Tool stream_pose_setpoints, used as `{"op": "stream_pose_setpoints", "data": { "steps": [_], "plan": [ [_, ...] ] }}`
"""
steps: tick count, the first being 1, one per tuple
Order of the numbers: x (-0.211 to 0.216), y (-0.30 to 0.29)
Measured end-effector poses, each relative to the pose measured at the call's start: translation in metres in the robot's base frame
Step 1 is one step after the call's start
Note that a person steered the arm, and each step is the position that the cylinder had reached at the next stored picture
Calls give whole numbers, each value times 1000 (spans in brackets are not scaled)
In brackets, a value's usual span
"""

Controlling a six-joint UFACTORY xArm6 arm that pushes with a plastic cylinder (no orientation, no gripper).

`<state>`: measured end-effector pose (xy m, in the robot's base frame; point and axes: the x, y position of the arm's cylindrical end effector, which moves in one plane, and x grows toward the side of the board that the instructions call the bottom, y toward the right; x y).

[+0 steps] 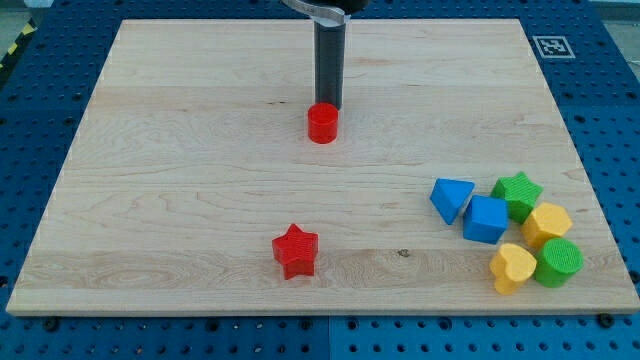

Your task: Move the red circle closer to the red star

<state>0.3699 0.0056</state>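
The red circle [322,124] is a small red cylinder standing a little above the board's middle. My tip [328,106] touches its top-side edge, the dark rod rising straight up out of the view. The red star [295,250] lies near the board's bottom edge, well below the circle and slightly to the view's left.
At the view's right, near the bottom, lies a cluster: a blue triangle [451,198], a blue block [486,219], a green star [518,193], a yellow block [547,223], a yellow heart [512,267] and a green cylinder [558,262]. A marker tag [549,46] sits at the board's top right corner.
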Motion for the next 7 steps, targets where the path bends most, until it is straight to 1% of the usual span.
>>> {"op": "stream_pose_setpoints", "data": {
  "steps": [1,2,3,7],
  "plan": [
    [0,0],
    [-10,0],
    [5,-3],
    [20,-4]
  ]
}}
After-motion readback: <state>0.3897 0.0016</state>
